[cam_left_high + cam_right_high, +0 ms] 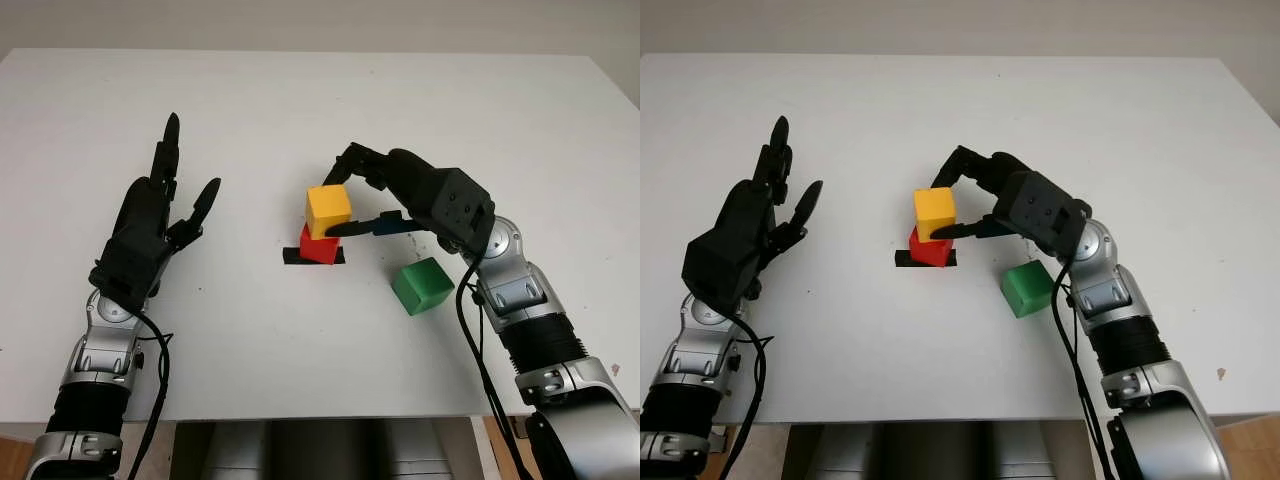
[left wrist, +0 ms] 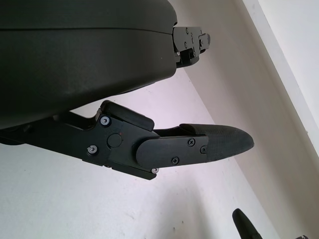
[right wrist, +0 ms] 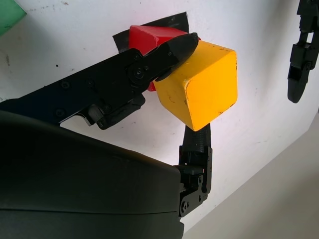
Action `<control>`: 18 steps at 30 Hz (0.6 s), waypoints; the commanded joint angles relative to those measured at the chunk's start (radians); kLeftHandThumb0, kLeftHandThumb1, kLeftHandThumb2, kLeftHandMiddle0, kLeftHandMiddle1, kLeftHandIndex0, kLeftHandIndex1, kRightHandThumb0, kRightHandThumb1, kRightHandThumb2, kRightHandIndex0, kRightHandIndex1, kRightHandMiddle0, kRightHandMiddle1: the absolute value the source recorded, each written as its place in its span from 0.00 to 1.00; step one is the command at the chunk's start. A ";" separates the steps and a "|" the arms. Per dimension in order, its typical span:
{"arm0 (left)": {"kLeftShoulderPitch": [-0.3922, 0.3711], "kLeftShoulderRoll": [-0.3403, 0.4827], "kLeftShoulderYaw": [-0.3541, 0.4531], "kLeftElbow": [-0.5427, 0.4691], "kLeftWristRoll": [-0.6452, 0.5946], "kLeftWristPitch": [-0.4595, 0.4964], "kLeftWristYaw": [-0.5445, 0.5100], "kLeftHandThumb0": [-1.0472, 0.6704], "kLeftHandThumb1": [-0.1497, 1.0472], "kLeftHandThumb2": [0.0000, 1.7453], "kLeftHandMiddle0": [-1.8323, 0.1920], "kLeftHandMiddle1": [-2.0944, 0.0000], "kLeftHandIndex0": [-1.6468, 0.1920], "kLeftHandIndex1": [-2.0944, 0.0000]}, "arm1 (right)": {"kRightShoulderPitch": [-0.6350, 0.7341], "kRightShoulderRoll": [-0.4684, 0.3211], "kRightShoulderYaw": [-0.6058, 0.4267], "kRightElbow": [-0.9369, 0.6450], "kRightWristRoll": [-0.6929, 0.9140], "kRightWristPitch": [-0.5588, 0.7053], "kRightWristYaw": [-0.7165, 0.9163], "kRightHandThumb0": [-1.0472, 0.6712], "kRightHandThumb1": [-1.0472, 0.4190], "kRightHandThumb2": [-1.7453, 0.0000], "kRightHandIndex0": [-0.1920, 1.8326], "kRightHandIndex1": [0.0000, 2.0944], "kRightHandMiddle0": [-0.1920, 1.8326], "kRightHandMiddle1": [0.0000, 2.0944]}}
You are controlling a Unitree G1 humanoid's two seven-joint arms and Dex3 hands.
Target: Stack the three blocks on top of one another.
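My right hand point(image 1: 331, 206) is shut on the yellow block point(image 1: 328, 209), one finger over its far side and the thumb point(image 3: 169, 52) under its near edge. The block is slightly tilted, directly over the red block point(image 1: 319, 246); I cannot tell whether the two touch. The red block sits on a black tape mark point(image 1: 292, 258) near the table's middle. A green block point(image 1: 421, 286) lies on the table to the right, below my right forearm. My left hand point(image 1: 150, 230) is open and raised over the table's left side, away from the blocks.
The white table point(image 1: 300, 340) reaches its front edge close to me, with bare surface between the two arms and behind the blocks. The green block point(image 1: 1027, 288) is about a block's width from the red one point(image 1: 930, 248).
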 commanded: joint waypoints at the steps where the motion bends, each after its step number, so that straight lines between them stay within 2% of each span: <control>1: 0.009 0.007 0.002 -0.011 0.002 -0.009 0.002 0.16 1.00 0.27 0.95 0.97 0.97 0.97 | 0.014 -0.010 0.007 -0.018 0.000 -0.001 0.010 0.34 0.07 0.97 0.19 0.03 0.23 0.74; 2: 0.009 0.007 0.002 -0.012 0.004 -0.008 0.004 0.15 1.00 0.27 0.95 0.97 0.96 0.97 | 0.013 -0.014 0.010 -0.020 -0.001 0.001 0.020 0.34 0.07 0.97 0.18 0.02 0.21 0.73; 4: 0.009 0.006 0.002 -0.012 0.002 -0.008 0.002 0.15 1.00 0.27 0.95 0.97 0.97 0.97 | 0.012 -0.020 0.013 -0.020 0.004 -0.005 0.045 0.31 0.08 0.97 0.16 0.02 0.16 0.63; 8: 0.011 0.004 0.005 -0.016 -0.010 -0.005 -0.006 0.15 1.00 0.27 0.96 0.98 0.97 0.98 | 0.012 -0.036 0.026 -0.039 0.009 -0.015 0.103 0.21 0.10 0.97 0.08 0.01 0.09 0.26; 10: 0.011 0.005 0.004 -0.015 -0.006 -0.006 -0.002 0.15 1.00 0.27 0.96 0.98 0.97 0.98 | 0.013 -0.046 0.034 -0.058 0.008 -0.018 0.127 0.17 0.11 0.97 0.05 0.01 0.07 0.13; 13: 0.010 0.004 0.004 -0.013 -0.010 -0.009 -0.005 0.15 1.00 0.27 0.96 0.98 0.97 0.98 | 0.016 -0.056 0.037 -0.074 0.014 -0.050 0.150 0.13 0.11 0.97 0.02 0.00 0.03 0.08; 18: 0.010 0.004 0.004 -0.010 -0.013 -0.012 -0.007 0.15 1.00 0.27 0.96 0.98 0.97 0.98 | 0.024 -0.061 0.023 -0.083 0.038 -0.109 0.159 0.10 0.11 0.97 0.00 0.00 0.00 0.04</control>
